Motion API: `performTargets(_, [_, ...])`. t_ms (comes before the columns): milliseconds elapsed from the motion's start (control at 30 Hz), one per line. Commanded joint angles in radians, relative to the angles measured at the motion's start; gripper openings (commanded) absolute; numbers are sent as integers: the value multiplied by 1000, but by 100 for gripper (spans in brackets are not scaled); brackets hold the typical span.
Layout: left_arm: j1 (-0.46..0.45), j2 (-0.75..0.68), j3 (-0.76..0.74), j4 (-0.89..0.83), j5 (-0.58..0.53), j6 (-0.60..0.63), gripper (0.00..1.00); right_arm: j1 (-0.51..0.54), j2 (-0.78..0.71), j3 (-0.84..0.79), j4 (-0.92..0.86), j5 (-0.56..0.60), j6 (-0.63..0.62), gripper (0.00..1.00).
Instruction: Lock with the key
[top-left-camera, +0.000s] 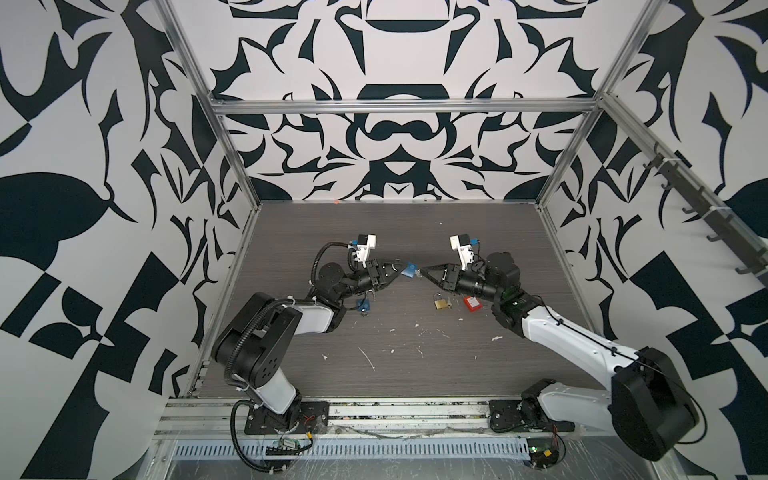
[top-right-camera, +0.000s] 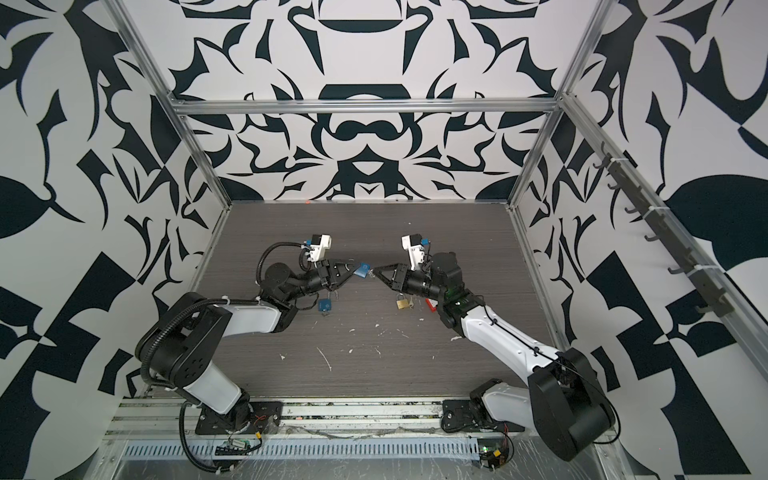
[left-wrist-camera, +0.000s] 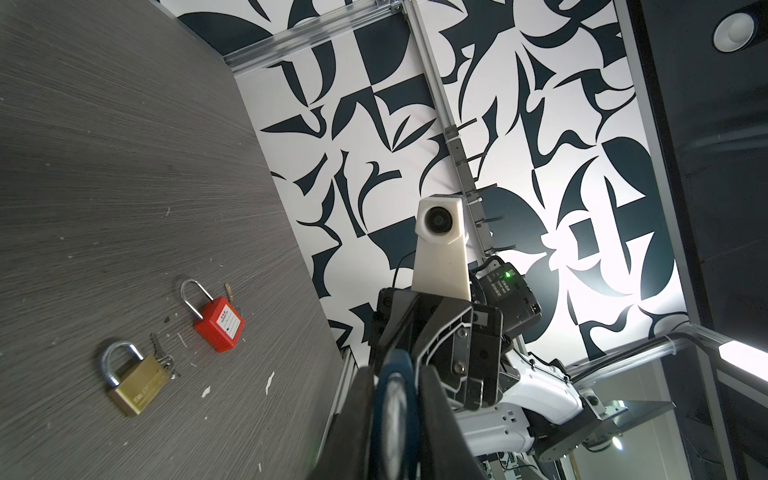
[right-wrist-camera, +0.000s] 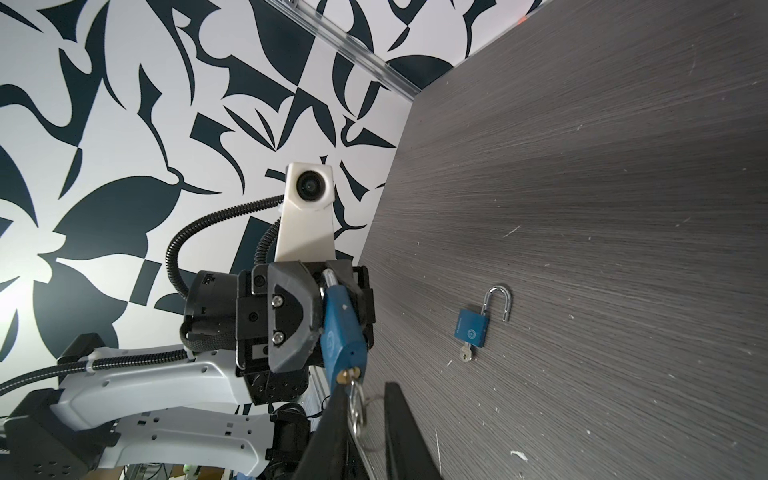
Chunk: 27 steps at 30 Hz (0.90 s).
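Observation:
My left gripper (top-left-camera: 404, 268) is shut on a blue padlock (top-left-camera: 409, 269), held in the air above the middle of the table with its keyhole end turned toward the right arm. In the left wrist view the padlock (left-wrist-camera: 395, 399) fills the space between the two fingers. A silver key (right-wrist-camera: 353, 384) with a wire ring sticks out of the lock's (right-wrist-camera: 340, 328) brass keyhole. My right gripper (right-wrist-camera: 363, 388) reaches around that key. The key lies against one finger (right-wrist-camera: 332, 419), and a gap shows to the other finger. In both top views the two grippers meet tip to tip (top-right-camera: 376, 272).
On the table lie a second blue padlock (right-wrist-camera: 471, 328) with its shackle open and a key in it, a brass padlock (left-wrist-camera: 139, 384) with keys, and a red padlock (left-wrist-camera: 219, 326). The brass (top-left-camera: 441, 302) and red (top-left-camera: 473, 303) ones sit just below the right arm's wrist.

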Motion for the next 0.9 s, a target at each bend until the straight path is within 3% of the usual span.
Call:
performTargets(0, [2, -11, 29, 61, 18, -7, 0, 1, 5, 20, 90, -30, 29, 18])
performTargets(567, [3, -6, 26, 60, 12, -6, 0, 3, 69, -17, 255, -72, 138, 13])
performTargets(867, [2, -10, 33, 61, 15, -8, 0, 3, 68, -49, 257, -82, 143, 9])
